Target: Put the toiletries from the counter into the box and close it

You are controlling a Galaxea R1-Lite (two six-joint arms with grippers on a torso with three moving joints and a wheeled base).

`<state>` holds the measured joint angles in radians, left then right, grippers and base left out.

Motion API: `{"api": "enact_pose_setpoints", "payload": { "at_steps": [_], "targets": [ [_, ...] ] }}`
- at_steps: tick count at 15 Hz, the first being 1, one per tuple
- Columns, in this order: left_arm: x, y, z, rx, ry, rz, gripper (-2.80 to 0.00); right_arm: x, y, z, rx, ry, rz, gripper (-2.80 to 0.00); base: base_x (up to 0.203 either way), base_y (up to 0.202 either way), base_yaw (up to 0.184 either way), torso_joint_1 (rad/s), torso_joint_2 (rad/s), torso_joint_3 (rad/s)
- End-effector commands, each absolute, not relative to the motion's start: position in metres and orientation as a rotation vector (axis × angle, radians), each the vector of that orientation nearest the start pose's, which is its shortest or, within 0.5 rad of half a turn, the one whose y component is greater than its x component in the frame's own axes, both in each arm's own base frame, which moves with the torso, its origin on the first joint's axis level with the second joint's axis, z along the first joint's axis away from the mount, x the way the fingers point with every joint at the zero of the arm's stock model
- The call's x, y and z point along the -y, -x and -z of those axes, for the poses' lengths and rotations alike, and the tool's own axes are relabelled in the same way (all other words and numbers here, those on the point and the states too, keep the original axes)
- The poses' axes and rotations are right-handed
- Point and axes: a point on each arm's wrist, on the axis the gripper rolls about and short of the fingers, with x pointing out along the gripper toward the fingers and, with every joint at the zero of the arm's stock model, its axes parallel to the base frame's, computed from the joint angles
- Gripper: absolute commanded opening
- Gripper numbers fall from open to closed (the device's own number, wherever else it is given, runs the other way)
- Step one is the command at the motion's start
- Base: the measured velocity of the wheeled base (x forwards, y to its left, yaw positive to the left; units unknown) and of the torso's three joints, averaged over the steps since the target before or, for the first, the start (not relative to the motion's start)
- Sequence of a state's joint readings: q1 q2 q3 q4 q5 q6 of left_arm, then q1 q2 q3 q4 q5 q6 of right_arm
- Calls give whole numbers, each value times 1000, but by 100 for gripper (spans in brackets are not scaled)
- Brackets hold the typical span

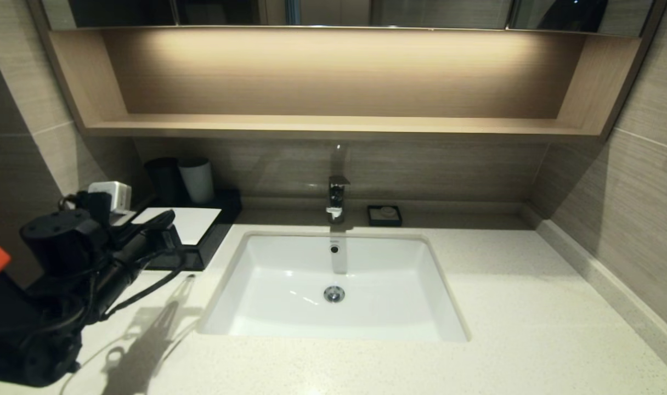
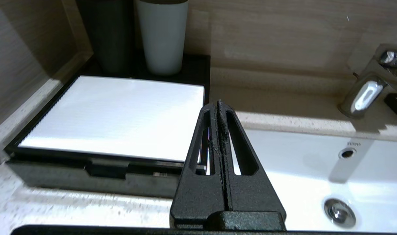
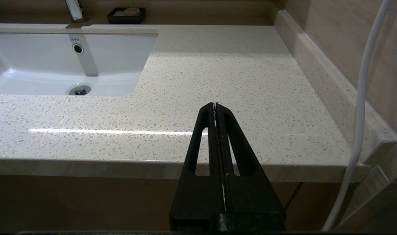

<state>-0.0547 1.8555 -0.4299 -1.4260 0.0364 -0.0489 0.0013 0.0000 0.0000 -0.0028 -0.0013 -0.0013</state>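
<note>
The speckled surface (image 1: 531,307) fills the lower frame, its white sink (image 1: 333,285) at centre. The box (image 1: 193,230) sits at middle left, drawer pushed in. The left end effector (image 1: 166,222), fingers pressed together and empty, hangs at its front edge. The right end effector (image 3: 215,106), likewise together, is off the surface's front edge.

The left arm (image 1: 64,274) is matte black, draped with looping black cables, an orange patch (partly cropped) at its edge; each gripper's fingers (image 2: 231,156) are slotted, tapering black wedges.
</note>
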Motion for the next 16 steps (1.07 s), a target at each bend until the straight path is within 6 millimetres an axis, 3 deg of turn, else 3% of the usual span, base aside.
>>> {"api": "enact_pose_setpoints", "payload": {
  "at_steps": [1,8,13,16],
  "targets": [
    [14,-261,-135,16,46,18,-280,0,23,-76,4,2,0,-280,0,0,0,0,0,0],
    [14,-197,-145,35,-14,30,-280,0,23,-75,2,2,0,-280,0,0,0,0,0,0],
    [7,-149,-140,30,-28,2,-280,0,23,-76,3,2,0,-280,0,0,0,0,0,0],
    [4,-125,-149,70,-27,-11,-280,0,23,-76,3,2,0,-280,0,0,0,0,0,0]
  ]
}}
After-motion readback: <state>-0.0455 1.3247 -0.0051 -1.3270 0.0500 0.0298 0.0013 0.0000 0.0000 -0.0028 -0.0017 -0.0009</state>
